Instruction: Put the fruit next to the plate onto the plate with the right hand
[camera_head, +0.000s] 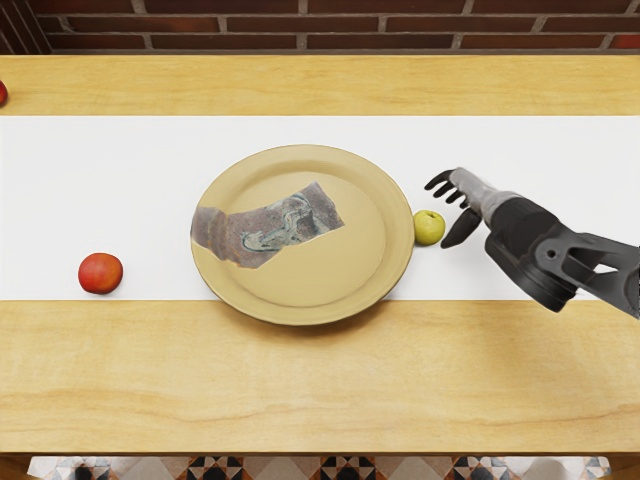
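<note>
A small, round, yellow-green fruit (429, 227) sits on the long white cloth runner (560, 150) just beside the right rim of the wide, round, mustard-yellow plate (352, 275). It is very near the rim or touching it, and it is not on the plate. The plate lies in the middle of the runner and carries a grey-brown printed patch with pale curling lines on its left half.

The dark grey right hand (462, 200) comes in from the right edge on a thick black forearm and sits just to the right of the yellow-green fruit. Its fingers (440, 183) are spread wide and point left, above the level of the fruit, while the thumb (460, 230) angles down towards the fruit's right side. The hand holds nothing. The thumb tip seems to stop just short of the fruit, though the gap is too fine to judge for certain.

A round red fruit (100, 273) rests on the runner well to the left of the plate. Part of another red object (2, 93) shows at the far left edge on the light wooden tabletop (320, 380). A red brick wall (320, 25) runs along the top.
</note>
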